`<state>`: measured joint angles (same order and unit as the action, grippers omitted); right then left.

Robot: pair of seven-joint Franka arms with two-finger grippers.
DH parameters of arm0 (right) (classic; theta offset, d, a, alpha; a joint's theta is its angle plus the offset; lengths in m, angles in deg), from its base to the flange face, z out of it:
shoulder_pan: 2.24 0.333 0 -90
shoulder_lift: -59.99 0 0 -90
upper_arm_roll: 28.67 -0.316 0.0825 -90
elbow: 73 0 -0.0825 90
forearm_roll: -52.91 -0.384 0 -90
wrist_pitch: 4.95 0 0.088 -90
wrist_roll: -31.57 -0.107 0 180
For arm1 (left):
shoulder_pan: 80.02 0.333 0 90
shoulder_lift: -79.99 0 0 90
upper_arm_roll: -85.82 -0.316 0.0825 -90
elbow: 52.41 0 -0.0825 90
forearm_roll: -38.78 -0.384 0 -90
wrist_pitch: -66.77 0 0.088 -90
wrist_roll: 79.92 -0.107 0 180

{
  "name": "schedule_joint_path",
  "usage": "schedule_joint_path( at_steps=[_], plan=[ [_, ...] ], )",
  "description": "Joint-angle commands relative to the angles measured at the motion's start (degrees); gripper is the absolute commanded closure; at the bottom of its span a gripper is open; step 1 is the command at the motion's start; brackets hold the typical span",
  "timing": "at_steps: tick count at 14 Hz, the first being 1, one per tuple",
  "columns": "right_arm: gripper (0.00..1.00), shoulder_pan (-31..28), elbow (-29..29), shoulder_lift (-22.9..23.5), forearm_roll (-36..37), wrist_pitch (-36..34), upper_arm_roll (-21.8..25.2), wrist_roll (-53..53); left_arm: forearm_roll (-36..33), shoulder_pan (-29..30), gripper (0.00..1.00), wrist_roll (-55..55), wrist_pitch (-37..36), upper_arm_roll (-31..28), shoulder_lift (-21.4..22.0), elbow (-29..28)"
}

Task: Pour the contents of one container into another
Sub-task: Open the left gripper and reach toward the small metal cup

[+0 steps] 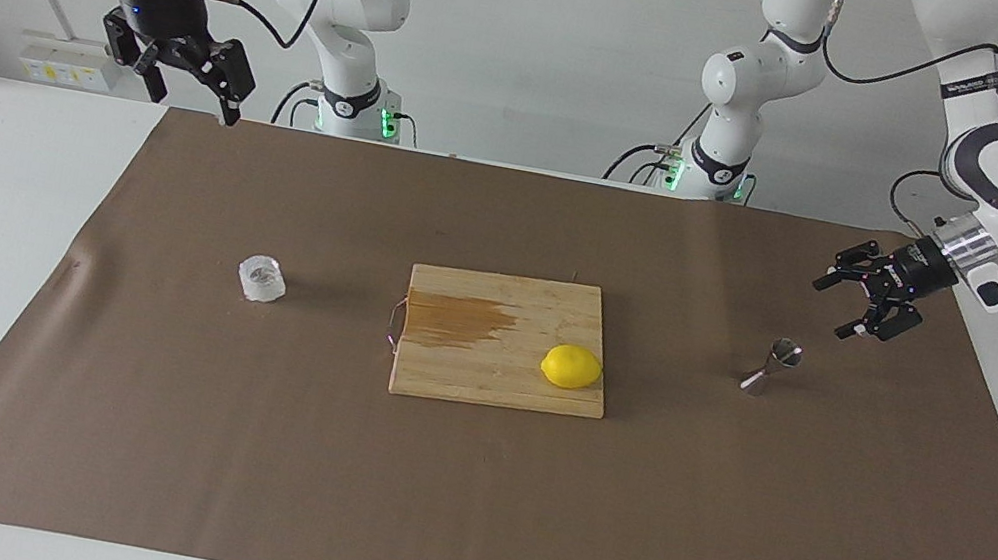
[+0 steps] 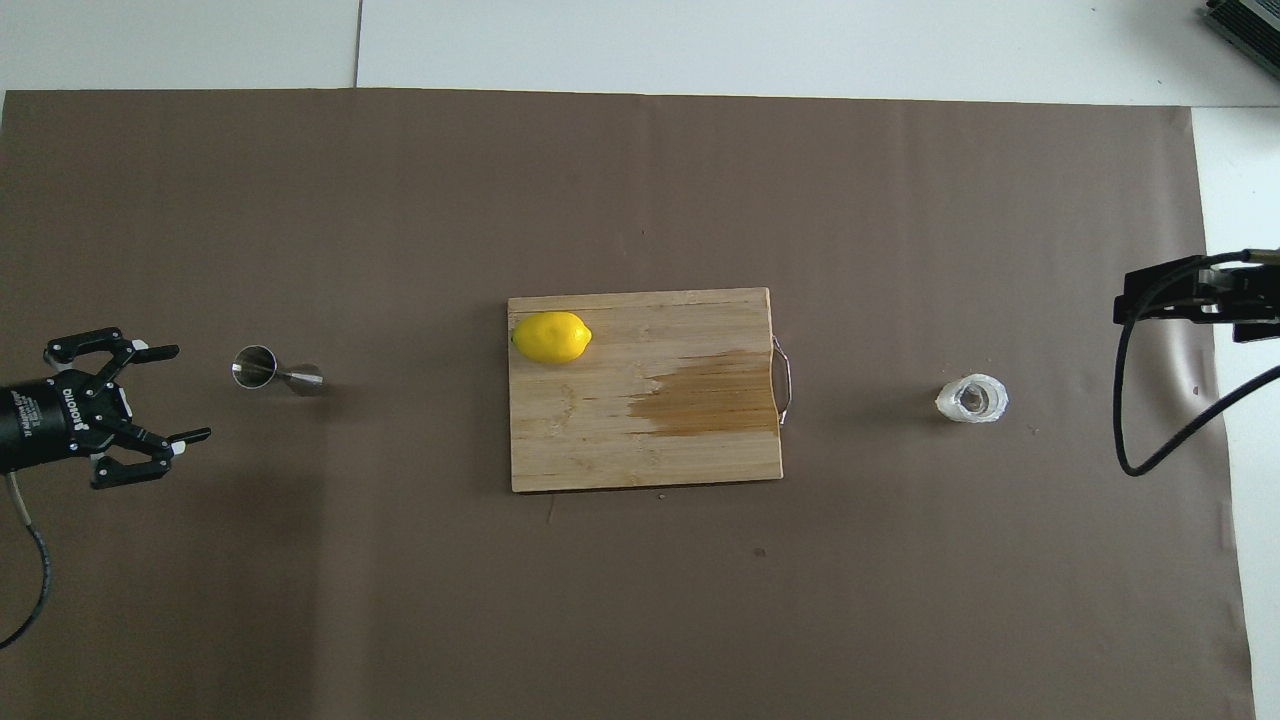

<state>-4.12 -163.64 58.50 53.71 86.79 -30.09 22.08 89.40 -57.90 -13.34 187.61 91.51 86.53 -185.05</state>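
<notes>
The clear faceted cup point(image 1: 261, 278) point(image 2: 972, 399) stands on the brown mat toward the right arm's end of the table. The steel jigger point(image 1: 774, 365) point(image 2: 270, 370) stands on the mat toward the left arm's end. My left gripper point(image 1: 831, 308) point(image 2: 185, 393) hovers low over the mat beside the jigger. It points at the jigger with its fingers open and a gap still between them and it. My right gripper point(image 1: 195, 108) point(image 2: 1125, 295) hangs high and open over the mat's edge at its own end, well away from the cup.
A wooden cutting board point(image 1: 496, 386) point(image 2: 600, 450) with a dark wet stain lies mid-mat between the two containers. A yellow lemon point(image 1: 572, 367) point(image 2: 551, 337) rests on its corner toward the jigger. The right arm's cable point(image 2: 1135, 440) loops over the mat's edge.
</notes>
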Motion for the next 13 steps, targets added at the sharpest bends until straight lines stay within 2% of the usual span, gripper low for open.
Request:
schedule_joint_path(
  at_steps=[1,4,9,13],
  plan=[
    [0.00,-0.58,-0.93,0.08,-0.53,1.69,-0.08,1.31,3.25,-4.18,0.00,4.95,6.93,-0.33,1.72,-5.08],
    [0.00,-0.49,-3.92,-1.15,-0.44,3.54,-0.08,2.01,4.84,-5.33,0.00,7.76,8.70,-0.33,1.90,-5.97],
    [0.00,-0.22,-3.93,-1.50,-0.36,1.70,-0.95,2.45,6.33,-9.36,0.00,8.65,16.43,-0.24,-0.12,-6.15],
    [0.00,-0.93,-3.84,-2.20,-0.44,0.90,-0.87,8.33,7.39,-9.64,0.00,8.57,17.41,-0.33,-1.52,-5.97]
  ],
)
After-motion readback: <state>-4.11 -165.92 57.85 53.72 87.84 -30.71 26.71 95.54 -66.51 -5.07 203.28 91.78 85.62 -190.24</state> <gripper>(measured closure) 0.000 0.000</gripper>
